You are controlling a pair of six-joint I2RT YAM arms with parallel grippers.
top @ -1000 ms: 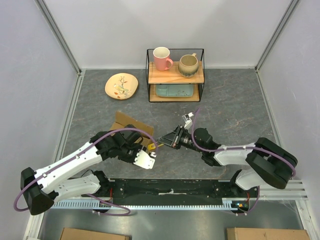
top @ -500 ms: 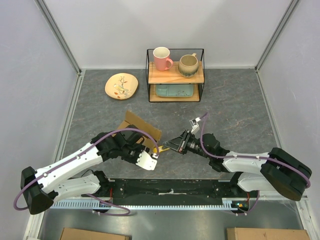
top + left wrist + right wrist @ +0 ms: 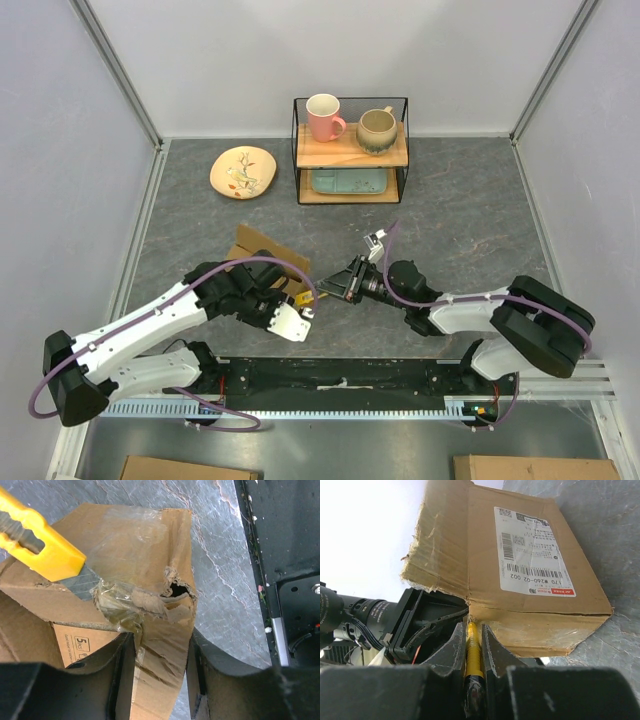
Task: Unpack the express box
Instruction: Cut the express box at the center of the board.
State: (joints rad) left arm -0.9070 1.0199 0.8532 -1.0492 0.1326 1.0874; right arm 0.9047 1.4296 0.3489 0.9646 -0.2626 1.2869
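Express box lies on the grey table left of centre, nearer to me than the plate, and its white label shows in the right wrist view. My left gripper is pinching the box's torn cardboard corner, one finger on each side of the wall. My right gripper is pressed together on a yellow utility knife, whose blade lies against the crumpled clear tape at the top seam. I think the tip is under the tape, but glare hides it. At the far side stands a wire rack carrying a pink mug and a beige mug.
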